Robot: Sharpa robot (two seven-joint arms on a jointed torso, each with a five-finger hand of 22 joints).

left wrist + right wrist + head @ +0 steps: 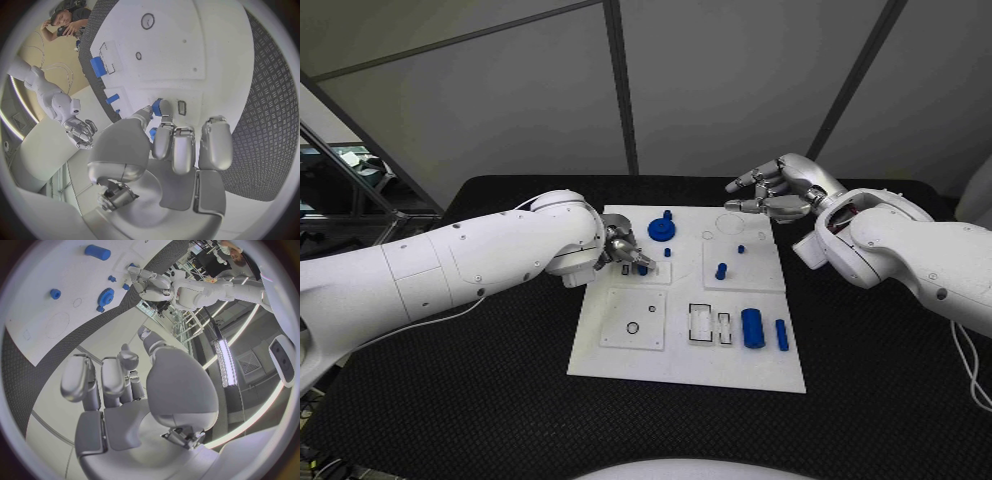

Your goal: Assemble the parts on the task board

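Observation:
The white task board (678, 365) lies mid-table. My left hand (623, 253) hovers over its upper left section and pinches a small blue part (156, 106) between thumb and fingertip, just beside a small rectangular slot (182, 107). My right hand (776, 192) hangs above the board's far right corner with its fingers apart and nothing in them. On the board stand a blue gear (661, 229) and a short blue peg (720, 270). A thick blue cylinder (753, 328) and a slim blue bar (782, 334) lie at the lower right.
Black textured table (473, 400) surrounds the board on all sides. A square plate with a ring-shaped hole (633, 328) sits at the board's lower left, and two rectangular recesses (710, 322) lie beside the cylinder. A faint circle (730, 225) marks the top right.

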